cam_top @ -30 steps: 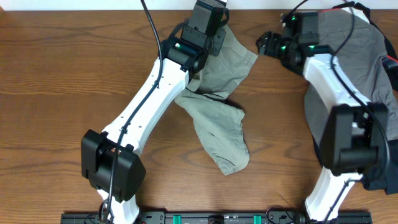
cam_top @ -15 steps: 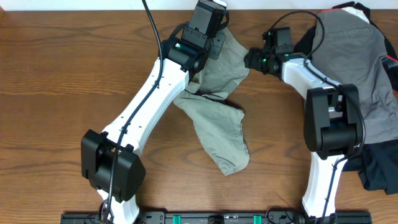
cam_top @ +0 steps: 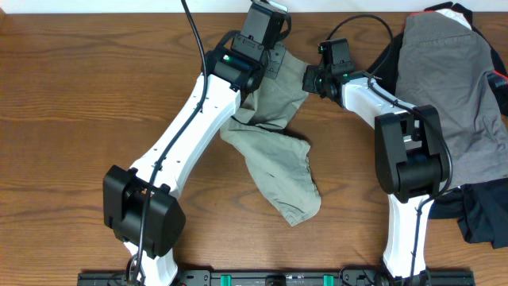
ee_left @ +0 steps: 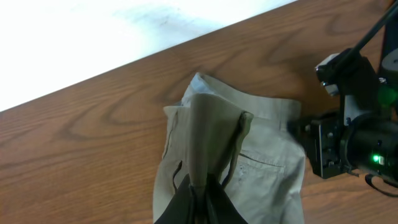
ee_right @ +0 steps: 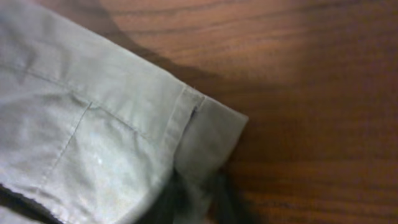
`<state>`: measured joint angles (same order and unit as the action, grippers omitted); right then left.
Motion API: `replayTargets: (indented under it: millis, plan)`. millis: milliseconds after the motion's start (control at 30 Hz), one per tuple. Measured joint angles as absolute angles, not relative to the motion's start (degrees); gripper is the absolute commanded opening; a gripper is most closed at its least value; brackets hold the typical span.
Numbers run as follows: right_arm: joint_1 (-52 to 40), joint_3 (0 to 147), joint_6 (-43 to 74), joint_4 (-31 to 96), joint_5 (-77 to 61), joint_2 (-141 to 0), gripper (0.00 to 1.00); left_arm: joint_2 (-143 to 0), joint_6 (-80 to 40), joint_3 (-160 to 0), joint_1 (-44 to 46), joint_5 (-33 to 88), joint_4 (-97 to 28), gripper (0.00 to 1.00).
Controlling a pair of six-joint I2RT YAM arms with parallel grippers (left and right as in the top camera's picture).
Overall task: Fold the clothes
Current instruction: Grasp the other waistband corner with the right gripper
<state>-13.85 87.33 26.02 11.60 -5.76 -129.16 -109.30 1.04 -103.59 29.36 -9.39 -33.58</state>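
Observation:
The clothes, a pair of light khaki shorts [cam_top: 279, 159], lie wrinkled in the middle of the wooden table, one leg reaching toward the front. My left gripper [cam_top: 270, 57] is shut on a raised fold of the waistband [ee_left: 208, 124], which stands up like a tent between the dark fingers [ee_left: 180, 202]. At the shorts' right corner my right gripper [cam_top: 309, 79] is shut on the waistband end [ee_right: 211, 130]. In the right wrist view the cloth runs down between that gripper's fingertips [ee_right: 196, 198]. The left wrist view shows the right gripper [ee_left: 348, 146] touching the shorts' edge.
A darker grey garment [cam_top: 452, 87] lies spread at the back right, with a black garment [cam_top: 480, 216] in front of it near the right edge. The table's far edge [ee_left: 186, 45] runs just behind the shorts. The right arm [cam_top: 409, 151] stands beside the grey garment.
My right gripper swung left from the grey garment to the shorts' right corner and shut on it. The shorts' right edge was drawn in slightly. The left gripper kept its hold.

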Motion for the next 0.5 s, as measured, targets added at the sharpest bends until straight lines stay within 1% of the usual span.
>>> replayTargets:
  millis: [267, 367, 500]
  plan:
    - [-13.8, 88.3, 27.0, 12.5, -6.1, -129.4, 0.01, -109.3, 1.1, -103.6, 27.6, -9.4, -34.1, 0.06]
    - [-13.7, 89.6, 26.7, 14.7, -7.6, -129.4, 0.01, -109.1, 1.1, -103.6, 25.6, -9.4, -35.8, 0.06]
    - [-12.8, 94.2, 25.0, 21.0, -11.0, -128.4, 0.01, -107.0, 1.1, -103.6, 21.6, -9.4, -37.7, 0.06]
